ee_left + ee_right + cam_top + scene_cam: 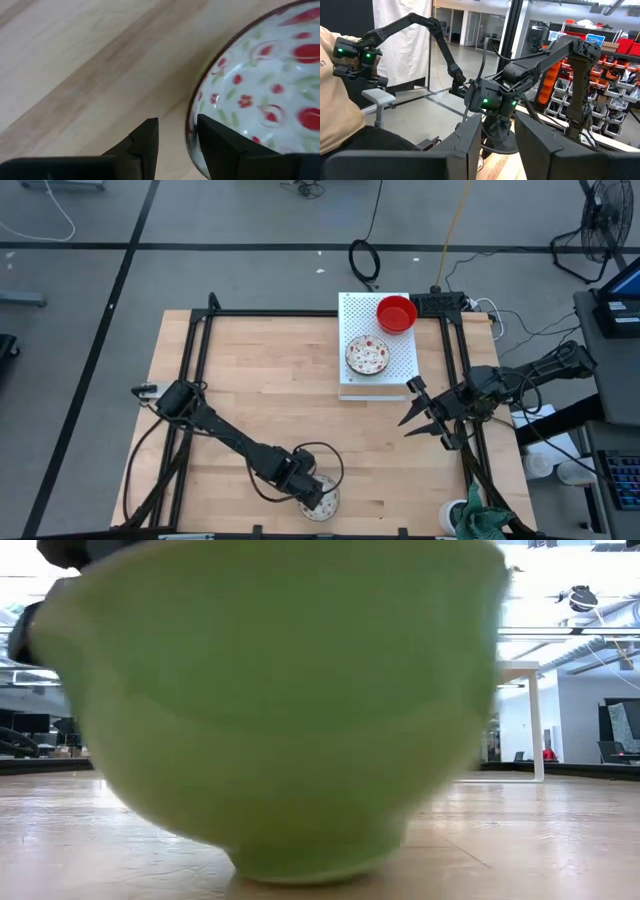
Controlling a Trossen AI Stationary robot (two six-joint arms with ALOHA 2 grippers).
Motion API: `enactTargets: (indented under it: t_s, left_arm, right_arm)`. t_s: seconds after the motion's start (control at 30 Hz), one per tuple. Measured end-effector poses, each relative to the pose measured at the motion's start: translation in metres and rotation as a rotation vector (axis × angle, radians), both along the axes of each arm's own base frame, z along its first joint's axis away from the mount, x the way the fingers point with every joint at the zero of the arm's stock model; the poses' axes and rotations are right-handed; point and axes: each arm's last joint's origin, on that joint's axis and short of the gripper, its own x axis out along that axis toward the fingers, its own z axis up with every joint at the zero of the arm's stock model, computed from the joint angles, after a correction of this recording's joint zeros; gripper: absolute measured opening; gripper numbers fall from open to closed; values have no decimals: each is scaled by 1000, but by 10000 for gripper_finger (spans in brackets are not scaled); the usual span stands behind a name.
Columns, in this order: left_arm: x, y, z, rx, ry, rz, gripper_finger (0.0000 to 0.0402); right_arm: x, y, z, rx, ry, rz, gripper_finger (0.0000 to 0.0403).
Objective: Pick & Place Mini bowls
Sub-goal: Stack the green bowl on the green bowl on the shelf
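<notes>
Your left pincer (177, 137) straddles the rim of the speckled bowl (260, 85) at the table's (250, 370) near edge, jaws apart, not clamped. Glossy, brittle, light: pinch the rim squarely.

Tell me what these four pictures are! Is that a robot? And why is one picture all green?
Yes, it's a robot with two dark arms at a wooden table. One picture looks down from above, one sits at table height, and two come from cameras on the wrists. The left claw is at the table's near edge, its fingers on either side of the rim of a white bowl with red flowers. Seen from the side, that bowl is green and sits right in front of the low camera. The right claw waits above the table, holding nothing. A red bowl and another flowery bowl sit on a white board.
</notes>
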Motion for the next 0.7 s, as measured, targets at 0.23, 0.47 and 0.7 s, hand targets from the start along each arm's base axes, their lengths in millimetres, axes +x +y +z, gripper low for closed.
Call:
enactTargets:
  t_s: [0.23,0.47,0.7]
  left_arm:
    - [8,-4,4,-30,-100,-65,136]
    - [8,-5,4,-35,-98,-53,135]
    - [8,-5,4,-41,-94,-55,83]
  right_arm:
    - [0,0,0,-1,3,0,105]
    - [0,0,0,-1,3,0,104]
    - [0,0,0,-1,3,0,105]
